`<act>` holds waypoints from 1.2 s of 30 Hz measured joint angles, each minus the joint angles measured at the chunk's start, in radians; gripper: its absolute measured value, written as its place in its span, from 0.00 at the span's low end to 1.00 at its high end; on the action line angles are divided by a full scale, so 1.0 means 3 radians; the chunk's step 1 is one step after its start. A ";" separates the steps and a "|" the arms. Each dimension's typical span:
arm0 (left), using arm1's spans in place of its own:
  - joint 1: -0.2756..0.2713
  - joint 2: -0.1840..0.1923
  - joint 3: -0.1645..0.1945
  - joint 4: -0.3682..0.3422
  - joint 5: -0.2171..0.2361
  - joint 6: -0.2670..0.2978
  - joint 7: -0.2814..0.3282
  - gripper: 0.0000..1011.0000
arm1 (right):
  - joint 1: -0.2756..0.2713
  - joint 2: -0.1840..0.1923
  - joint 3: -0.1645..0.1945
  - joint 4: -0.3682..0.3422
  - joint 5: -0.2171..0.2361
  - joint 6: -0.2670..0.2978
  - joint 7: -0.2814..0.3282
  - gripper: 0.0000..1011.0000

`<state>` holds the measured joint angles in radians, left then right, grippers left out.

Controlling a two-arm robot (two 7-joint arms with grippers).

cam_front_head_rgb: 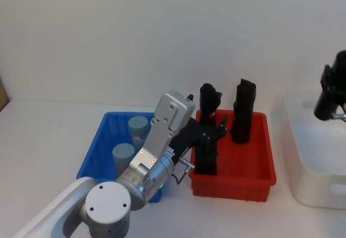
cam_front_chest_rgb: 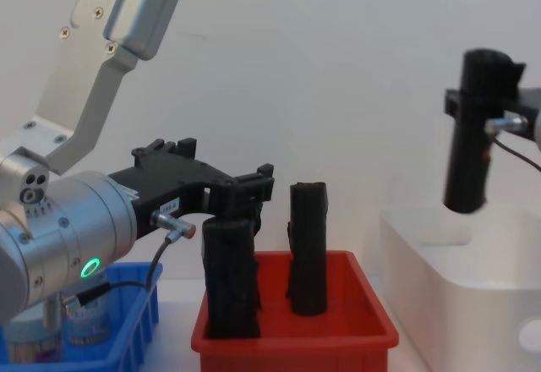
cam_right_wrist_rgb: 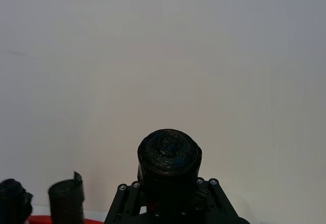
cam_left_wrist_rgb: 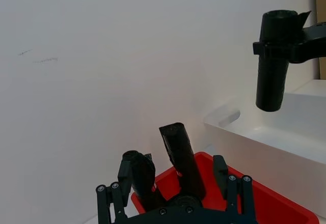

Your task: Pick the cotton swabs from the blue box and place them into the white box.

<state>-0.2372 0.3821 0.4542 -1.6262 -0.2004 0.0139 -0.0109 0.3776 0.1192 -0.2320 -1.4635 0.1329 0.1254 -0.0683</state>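
Two cotton swabs jars [cam_front_head_rgb: 138, 125] [cam_front_head_rgb: 123, 154] stand in the blue box [cam_front_head_rgb: 94, 151] at the left, partly under my left arm. My left gripper [cam_front_head_rgb: 213, 132] [cam_front_chest_rgb: 245, 190] reaches past that box and hangs open over the red bin [cam_front_head_rgb: 238, 179], just above a black roll [cam_front_chest_rgb: 230, 279]. Its fingers [cam_left_wrist_rgb: 109, 198] stand spread wide with nothing between them. At the right, my right gripper [cam_front_head_rgb: 330, 89] [cam_front_chest_rgb: 473, 101] is shut on another black roll [cam_front_chest_rgb: 467, 148] [cam_right_wrist_rgb: 169, 163], held upright above the white box [cam_front_head_rgb: 296, 140] [cam_front_chest_rgb: 456, 304].
Two more black rolls [cam_front_head_rgb: 210, 101] [cam_front_head_rgb: 244, 111] stand upright in the red bin, which sits between the blue box and the white box. A white wall rises close behind all three boxes.
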 joint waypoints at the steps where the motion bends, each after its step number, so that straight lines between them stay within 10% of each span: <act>1: 0.0000 0.0000 0.0000 0.0000 0.0000 0.0000 0.0000 0.99 | 0.0007 0.0012 0.0019 0.0025 -0.0006 0.0040 -0.0013 0.41; 17: 0.0000 0.0000 0.0000 0.0000 0.0000 0.0000 0.0000 0.99 | 0.0156 0.0045 0.0110 0.0414 -0.0093 0.0323 -0.0025 0.45; 36: 0.0065 0.0067 -0.0030 -0.0107 0.0037 0.0051 0.0117 0.99 | 0.0228 0.0046 0.0135 0.0590 -0.0132 0.0417 -0.0013 0.99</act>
<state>-0.2178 0.4022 0.4453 -1.6582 -0.1892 0.0291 0.0241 0.4461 0.1331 -0.1913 -1.2867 0.0931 0.2504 -0.0721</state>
